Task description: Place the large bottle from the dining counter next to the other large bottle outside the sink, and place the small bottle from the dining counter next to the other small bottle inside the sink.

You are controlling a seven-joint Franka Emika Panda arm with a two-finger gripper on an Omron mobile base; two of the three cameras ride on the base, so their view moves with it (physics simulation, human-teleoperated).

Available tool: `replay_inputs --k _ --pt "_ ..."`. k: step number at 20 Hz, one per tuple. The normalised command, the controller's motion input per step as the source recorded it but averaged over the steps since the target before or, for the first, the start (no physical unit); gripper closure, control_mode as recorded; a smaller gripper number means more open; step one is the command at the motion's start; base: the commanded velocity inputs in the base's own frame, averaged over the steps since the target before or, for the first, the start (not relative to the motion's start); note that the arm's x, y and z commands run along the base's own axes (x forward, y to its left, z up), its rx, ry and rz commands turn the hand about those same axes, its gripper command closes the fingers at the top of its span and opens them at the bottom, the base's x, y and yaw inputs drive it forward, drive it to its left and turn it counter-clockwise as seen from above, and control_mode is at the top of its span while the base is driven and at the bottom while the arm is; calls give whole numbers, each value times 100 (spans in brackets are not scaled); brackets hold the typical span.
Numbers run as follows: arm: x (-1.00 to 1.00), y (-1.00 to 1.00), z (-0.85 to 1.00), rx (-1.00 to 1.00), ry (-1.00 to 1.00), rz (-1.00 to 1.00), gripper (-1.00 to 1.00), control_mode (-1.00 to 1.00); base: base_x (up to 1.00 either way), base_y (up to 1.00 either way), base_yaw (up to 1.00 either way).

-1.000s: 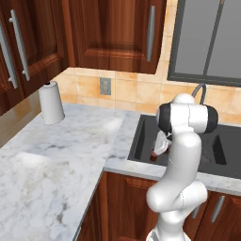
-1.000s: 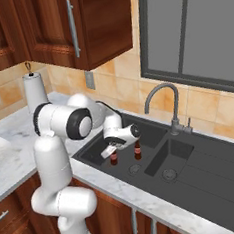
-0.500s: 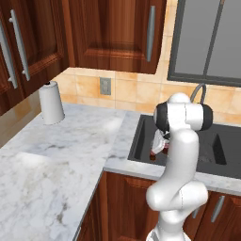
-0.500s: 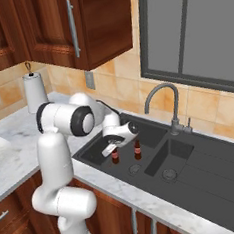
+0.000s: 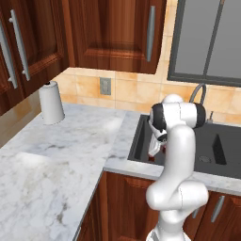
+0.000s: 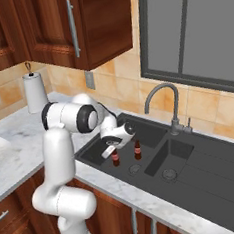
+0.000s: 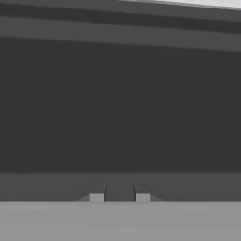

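— Where's the small bottle (image 6: pixel 115 158)?

— Upright in the sink (image 6: pixel 205 179), left basin, directly under the gripper (image 6: pixel 110 152), whose jaws are open and empty. A second small bottle (image 6: pixel 137 148) stands near, apart.

— Risk?

— I'd guess a sideways push on gripping tips it against its neighbour.

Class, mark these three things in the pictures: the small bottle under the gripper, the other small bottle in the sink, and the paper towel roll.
small bottle (image 6: pixel 115 159), right base view, on its lower body.
other small bottle (image 6: pixel 137 148), right base view, on its body.
paper towel roll (image 5: pixel 51 102), left base view, on its white side.
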Motion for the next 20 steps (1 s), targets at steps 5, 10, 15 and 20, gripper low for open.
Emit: replay_inputs --k 5,10,15,20 --pt "15 -11 -46 0 0 1 100 -100 0 0 0" --pt "11 -3 -49 0 0 1 -100 -100 0 0 0" --pt "-28 14 -56 0 0 1 -100 -100 0 0 0" --pt "-51 43 -46 0 0 1 -100 -100 0 0 0"
